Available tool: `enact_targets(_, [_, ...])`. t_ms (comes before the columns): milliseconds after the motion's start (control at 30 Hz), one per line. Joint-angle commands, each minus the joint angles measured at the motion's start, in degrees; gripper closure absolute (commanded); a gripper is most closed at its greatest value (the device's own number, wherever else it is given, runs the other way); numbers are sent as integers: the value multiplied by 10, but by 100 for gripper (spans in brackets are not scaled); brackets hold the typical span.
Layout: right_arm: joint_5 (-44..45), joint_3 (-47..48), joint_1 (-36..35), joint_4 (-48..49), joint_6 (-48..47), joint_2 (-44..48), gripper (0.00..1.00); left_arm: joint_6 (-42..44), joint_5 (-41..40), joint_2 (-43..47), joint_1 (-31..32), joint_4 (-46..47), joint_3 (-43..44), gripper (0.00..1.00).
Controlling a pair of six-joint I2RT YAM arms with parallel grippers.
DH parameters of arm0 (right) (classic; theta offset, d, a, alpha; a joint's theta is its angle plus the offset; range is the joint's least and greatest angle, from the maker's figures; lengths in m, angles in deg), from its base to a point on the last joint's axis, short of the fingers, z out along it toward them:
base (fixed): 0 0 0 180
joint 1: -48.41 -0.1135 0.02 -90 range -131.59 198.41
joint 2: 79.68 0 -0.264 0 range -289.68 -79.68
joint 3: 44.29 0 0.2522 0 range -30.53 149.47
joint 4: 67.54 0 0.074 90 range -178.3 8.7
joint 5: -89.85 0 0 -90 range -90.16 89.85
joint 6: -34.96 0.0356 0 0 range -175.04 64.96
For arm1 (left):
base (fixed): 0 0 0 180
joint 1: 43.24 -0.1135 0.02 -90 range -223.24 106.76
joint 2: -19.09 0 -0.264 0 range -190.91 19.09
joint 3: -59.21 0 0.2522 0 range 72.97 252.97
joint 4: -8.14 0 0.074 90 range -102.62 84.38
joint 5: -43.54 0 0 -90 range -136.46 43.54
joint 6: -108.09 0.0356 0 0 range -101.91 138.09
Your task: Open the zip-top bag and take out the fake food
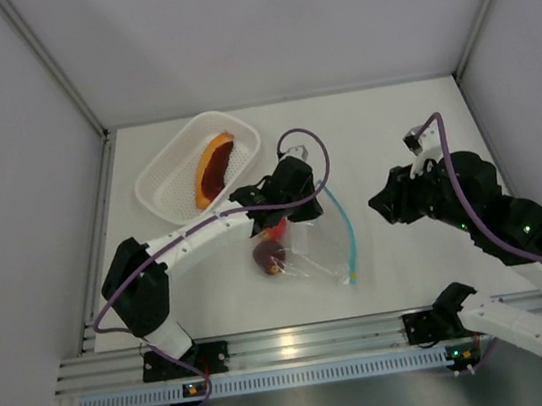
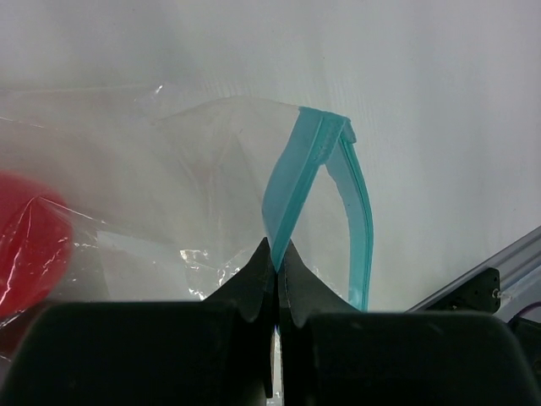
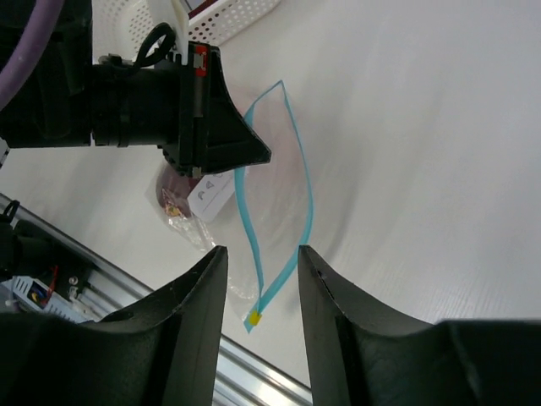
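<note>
Plastic zip-top bag (image 2: 211,169), red fake food (image 2: 30,245) cut off (frame edge)

Both arms pair white link shells with bulky black joint housings, the left arm (image 1: 195,236) and the right arm (image 1: 517,229) each trailing a looping purple cable (image 1: 297,132), small green lights dotting the right one, while the left claw (image 2: 275,254) and right claw (image 3: 262,258) have matte black tapered fingers.
</note>
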Motion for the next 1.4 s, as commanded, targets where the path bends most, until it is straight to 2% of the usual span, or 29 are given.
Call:
enact_targets(0, [-16,-28,-3,45,18,18,61,3,5,39,2,-5,22,100])
enact_targets(133, [-64,-91,-3,149,53,15,74,-3,19,61,2,-5,39,100])
enact_targets(300, [-111,-140,-3,255,97,-31,78,-16,32,78,4,-4,57,100])
enact_targets(467, [-96,-151,-4,332,117,-100,84,-26,38,91,7,-5,73,100])
enact_targets(600, [-78,-147,-5,354,122,-156,89,-37,38,98,9,-3,82,100])
enact_targets(767, [2,-124,-27,325,96,-223,89,-51,22,124,10,2,74,100])
enact_targets(933, [98,-132,-23,287,55,-236,88,-41,-4,167,10,0,47,100])
enact_targets(1033, [121,-132,-1,262,24,-235,88,-38,0,188,9,0,32,100])
enact_targets(1233, [294,-84,33,182,-31,-243,88,-33,22,230,9,1,-26,100])
enact_targets(1300, [297,-67,34,162,-42,-245,86,-31,21,243,9,1,-53,100])
enact_targets(1367, [243,-62,34,160,-52,-247,84,-32,15,248,9,1,-70,100])
